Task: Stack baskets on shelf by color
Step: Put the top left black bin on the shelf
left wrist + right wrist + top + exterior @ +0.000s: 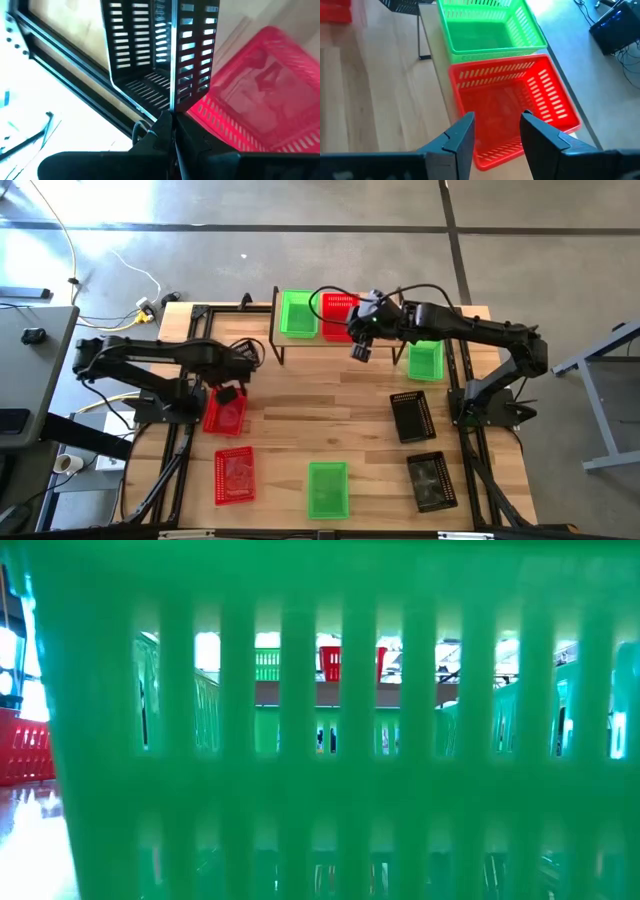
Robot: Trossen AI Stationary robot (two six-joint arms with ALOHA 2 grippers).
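Note:
The shelf (300, 340) stands at the table's far middle. On it rest a green basket (298, 313) and a red basket (338, 315), side by side on their bottoms. My right gripper (495, 135) is open above the red basket's (510, 100) near end; the green basket (490, 25) lies to its left. My left gripper (172, 132) is at the table's left, shut on a black basket (155, 50) above a red basket (265, 95) that rests on the table. My left gripper pinches one wall of the black basket at its edge (173, 100) between its two shut fingers; the wall runs edge-on away from the fingers. The basket is lifted clear and tilted, its open side turned sideways, above the red basket (225, 412).
On the table lie another red basket (235, 475), a green basket at the near edge (327, 488) that fills the low view (320, 740), two black baskets (410, 416) (432, 480) at the right and a green basket (425, 360) near the shelf's right end.

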